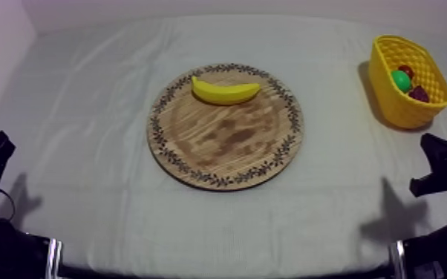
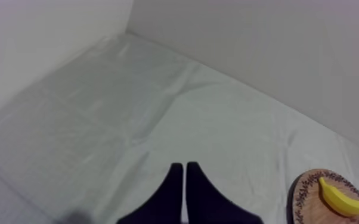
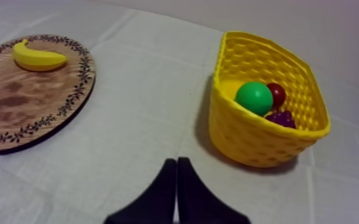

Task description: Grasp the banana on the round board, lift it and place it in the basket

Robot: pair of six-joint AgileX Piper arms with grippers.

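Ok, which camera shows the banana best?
The top view: the banana lies whole and unblocked on the wooden board, near its far rim, seen from above. The right wrist view also shows it whole, but from a low slant. The left wrist view shows it far off, on a cut-off part of the board.

The banana is lying flat on its side on the wooden board, yellow and whole, sitting at about 12 o'clock just inside the patterned rim. Its tips are pointing toward 9 and 3 o'clock, with its curved belly facing the board's middle. The round board is resting flat at the table's centre, its grain showing brown and blotchy. The yellow basket is standing upright at about 2 o'clock from the board, well apart from it.
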